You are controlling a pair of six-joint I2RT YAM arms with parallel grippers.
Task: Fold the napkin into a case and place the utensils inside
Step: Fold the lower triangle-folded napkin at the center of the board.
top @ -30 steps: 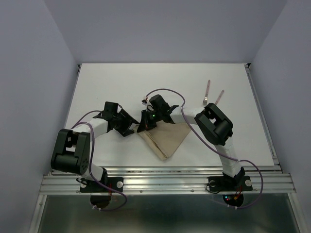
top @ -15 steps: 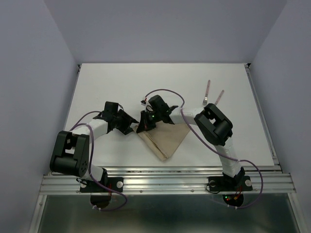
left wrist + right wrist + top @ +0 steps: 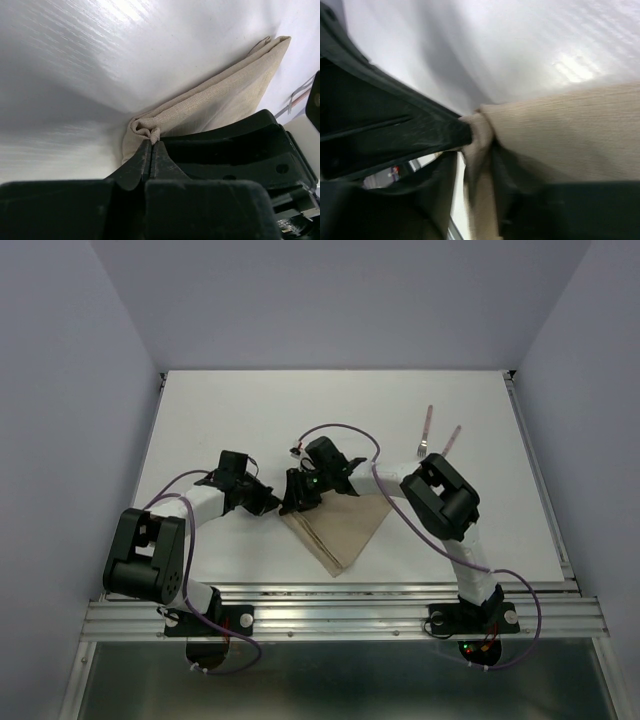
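Half-folded on the white tabletop (image 3: pixel 230 420), the tan cloth napkin (image 3: pixel 340 530) is no case yet. The black left gripper (image 3: pixel 151 145) clamps its corner; the black right gripper (image 3: pixel 477 137) is opening to let go of the cloth. Next, probably: fold that corner across. The pink-handled metal utensils (image 3: pixel 427 425) lie well apart.

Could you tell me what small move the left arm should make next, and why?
Probably lift the pinched corner a little and begin carrying it over the napkin: the left gripper is shut on that bunched corner, the cloth is only a flat triangle, and the utensils lie apart, to the far right.
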